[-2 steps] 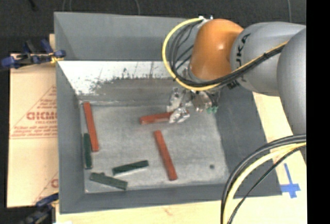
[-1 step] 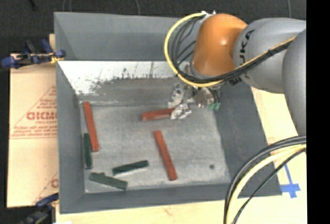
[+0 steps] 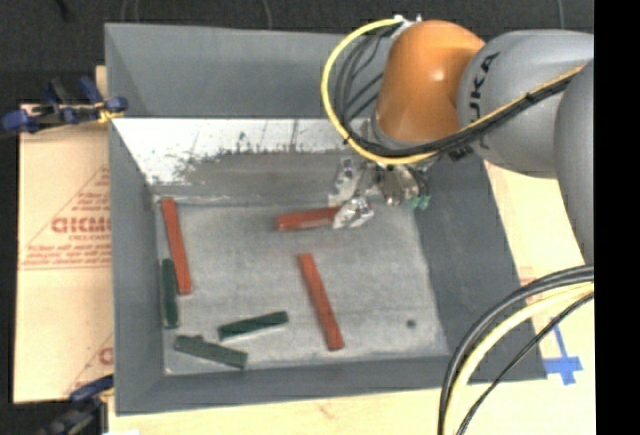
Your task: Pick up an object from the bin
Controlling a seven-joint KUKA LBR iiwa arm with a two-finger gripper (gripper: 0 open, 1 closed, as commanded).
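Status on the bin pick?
Pincer at right end of red stick, back of bin; hold unconfirmed. Two other red sticks lie apart, nothing in the way.

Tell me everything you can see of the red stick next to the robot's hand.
The red stick is a thin, straight bar, dull red, perhaps plastic or wood. It lies nearly crosswise in the view, near the back of the bin, its right end a little higher in the picture. That end meets the hand; whether it is gripped or only touched cannot be told. Its left end is free over bare floor, and nothing else touches it.
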